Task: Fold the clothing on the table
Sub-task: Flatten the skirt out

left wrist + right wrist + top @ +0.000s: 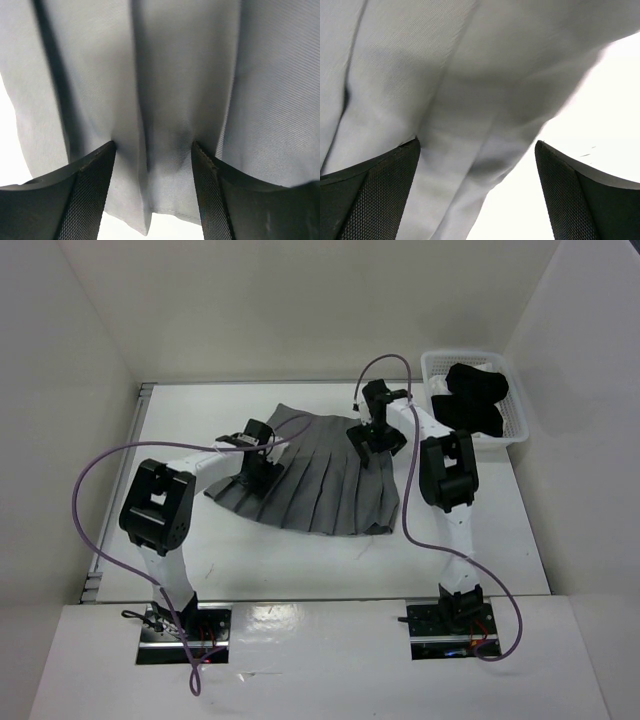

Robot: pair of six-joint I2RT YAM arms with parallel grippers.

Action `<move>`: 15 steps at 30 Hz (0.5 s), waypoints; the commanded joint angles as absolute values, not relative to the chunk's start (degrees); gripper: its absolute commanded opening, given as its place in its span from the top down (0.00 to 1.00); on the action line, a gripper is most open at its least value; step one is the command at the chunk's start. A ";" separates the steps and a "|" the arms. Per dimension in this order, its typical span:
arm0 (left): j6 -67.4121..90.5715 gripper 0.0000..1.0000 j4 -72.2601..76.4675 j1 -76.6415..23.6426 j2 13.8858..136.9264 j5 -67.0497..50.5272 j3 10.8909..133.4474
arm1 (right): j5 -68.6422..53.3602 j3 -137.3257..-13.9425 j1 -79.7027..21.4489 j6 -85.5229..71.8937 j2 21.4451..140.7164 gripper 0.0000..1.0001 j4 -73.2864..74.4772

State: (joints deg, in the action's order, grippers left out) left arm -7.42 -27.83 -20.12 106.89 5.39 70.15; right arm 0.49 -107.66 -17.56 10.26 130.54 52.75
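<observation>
The clothing, a grey pleated skirt (320, 485), lies fanned out on the white table (190, 425), waistband toward the back. My left gripper (250, 476) is down on the skirt's left part. In the left wrist view its fingers (95, 170) stand apart, pressed onto the fabric (175, 75) with a pleat and the hem edge between them. My right gripper (372, 443) is over the skirt's upper right side. In the right wrist view it (477, 145) is wide open, straddling the skirt's edge (445, 75) and bare table (600, 100).
A white slatted basket (516, 432) holding a black garment (475, 400) stands at the back right corner. White walls close in the table at the back and sides. Purple cables loop off both arms.
</observation>
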 commanded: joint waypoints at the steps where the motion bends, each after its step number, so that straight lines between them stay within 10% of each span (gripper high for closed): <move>1: -7.21 0.31 -34.54 -21.97 107.49 1.24 68.38 | 3.16 -112.49 -17.40 9.93 132.97 0.01 50.36; 15: -5.98 0.36 -38.67 -24.87 103.97 -3.69 66.71 | 2.11 -127.78 -18.46 10.46 142.47 0.01 53.17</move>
State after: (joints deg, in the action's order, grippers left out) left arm -7.03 -34.68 -24.47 105.12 -1.45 68.10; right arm 1.69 -124.70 -17.37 10.31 140.70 53.21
